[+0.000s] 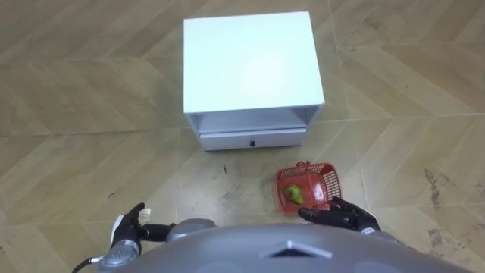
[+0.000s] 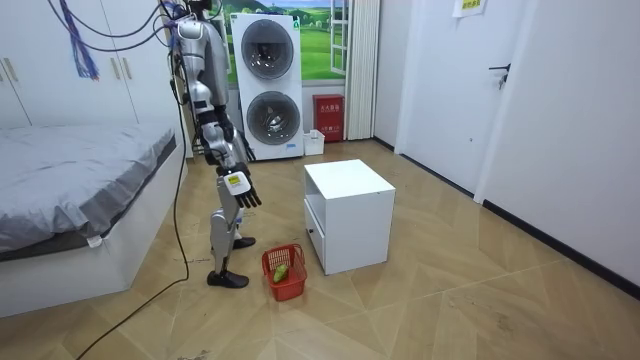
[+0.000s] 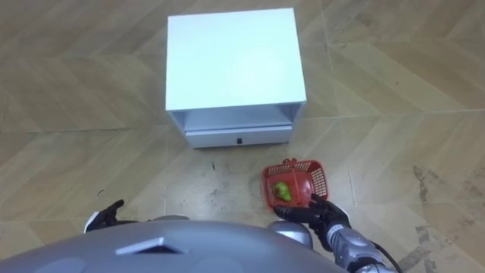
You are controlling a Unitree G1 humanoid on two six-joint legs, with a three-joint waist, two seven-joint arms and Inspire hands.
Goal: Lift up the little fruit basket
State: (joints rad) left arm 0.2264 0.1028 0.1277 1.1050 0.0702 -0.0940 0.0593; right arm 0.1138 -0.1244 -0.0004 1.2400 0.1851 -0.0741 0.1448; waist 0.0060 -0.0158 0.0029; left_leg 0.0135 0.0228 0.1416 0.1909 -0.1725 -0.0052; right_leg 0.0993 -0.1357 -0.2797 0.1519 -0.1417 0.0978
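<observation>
The floor is pale herringbone parquet, and on it a white bedside cabinet (image 1: pixel 250 61) stands with an open shelf above a closed drawer (image 1: pixel 252 139). In the room view a bed (image 2: pixel 80 160) with grey covers lies to the room view's left, two stacked front-loading washing machines (image 2: pixel 268 85) stand against the far wall, and a white door (image 2: pixel 515 90) is on the room view's right. The robot stands upright between bed and cabinet, facing the cabinet's drawer side. The red plastic fruit basket (image 1: pixel 327 180) sits on the floor just before the cabinet's front right corner and near the robot's feet, with a green fruit (image 1: pixel 294 194) inside. The right arm hangs almost straight, its hand at thigh height, and the right hand (image 1: pixel 342 217) is above the basket's near side with fingers spread and relaxed, holding nothing and clear of the basket. The left hand (image 1: pixel 127 225) hangs low at the robot's side, fingers loose and empty
</observation>
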